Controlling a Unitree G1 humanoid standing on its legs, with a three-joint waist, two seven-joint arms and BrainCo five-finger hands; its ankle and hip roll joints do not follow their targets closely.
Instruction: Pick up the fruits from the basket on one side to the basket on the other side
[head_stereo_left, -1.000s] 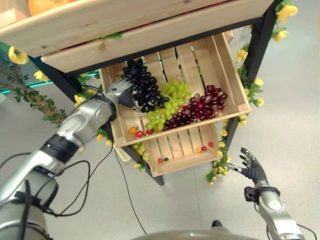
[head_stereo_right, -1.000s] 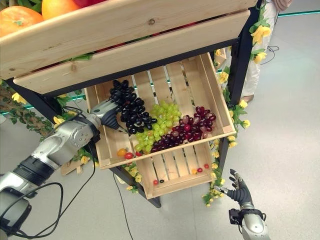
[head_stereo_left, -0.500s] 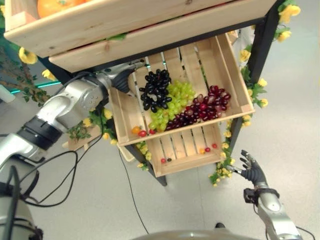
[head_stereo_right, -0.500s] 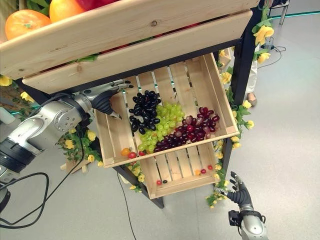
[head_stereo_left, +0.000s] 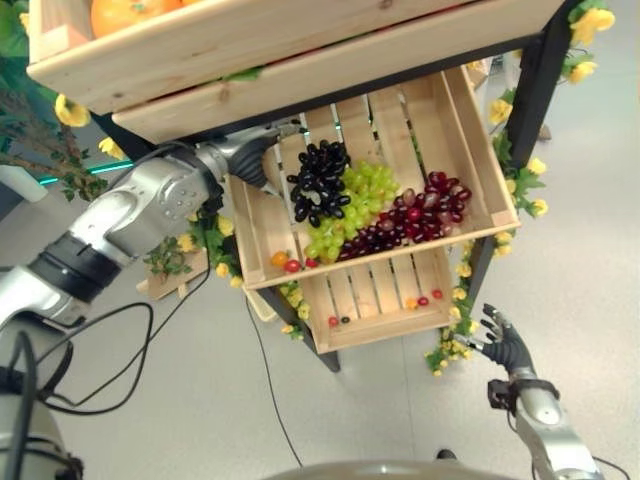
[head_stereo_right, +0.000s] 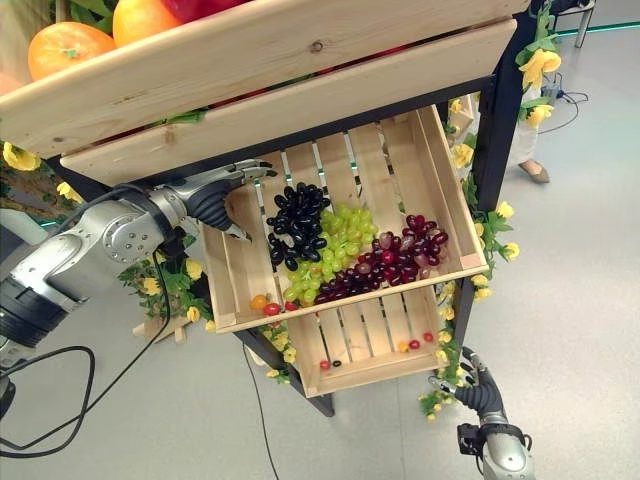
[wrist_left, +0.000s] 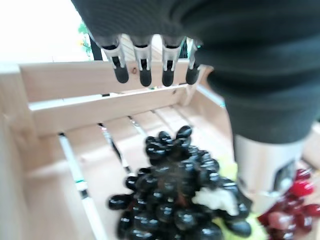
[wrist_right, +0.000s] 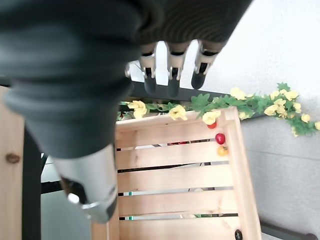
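A slanted wooden crate (head_stereo_left: 480, 150) on the stand's middle shelf holds a black grape bunch (head_stereo_left: 320, 182), a green bunch (head_stereo_left: 352, 198) and a dark red bunch (head_stereo_left: 415, 215). My left hand (head_stereo_right: 215, 197) hovers open at the crate's left rear corner, just left of the black grapes (wrist_left: 175, 205), holding nothing; its straight fingers (wrist_left: 145, 70) point right, along the back wall. Below sits a smaller crate (wrist_right: 175, 180) with a few small tomatoes (wrist_right: 219, 139). My right hand (head_stereo_left: 505, 347) hangs open, low beside the stand's right leg.
Small orange and red fruits (head_stereo_left: 285, 263) lie in the middle crate's front left corner. A top crate (head_stereo_right: 250, 60) with oranges (head_stereo_right: 65, 45) overhangs the grapes. Yellow flower garlands (head_stereo_left: 515, 180) wrap the black frame. A person's leg (head_stereo_right: 528, 150) stands behind at the right.
My left hand has lifted off the black grapes and pulled back to the crate's left rear corner. The camera has shifted a little. The right hand stays low.
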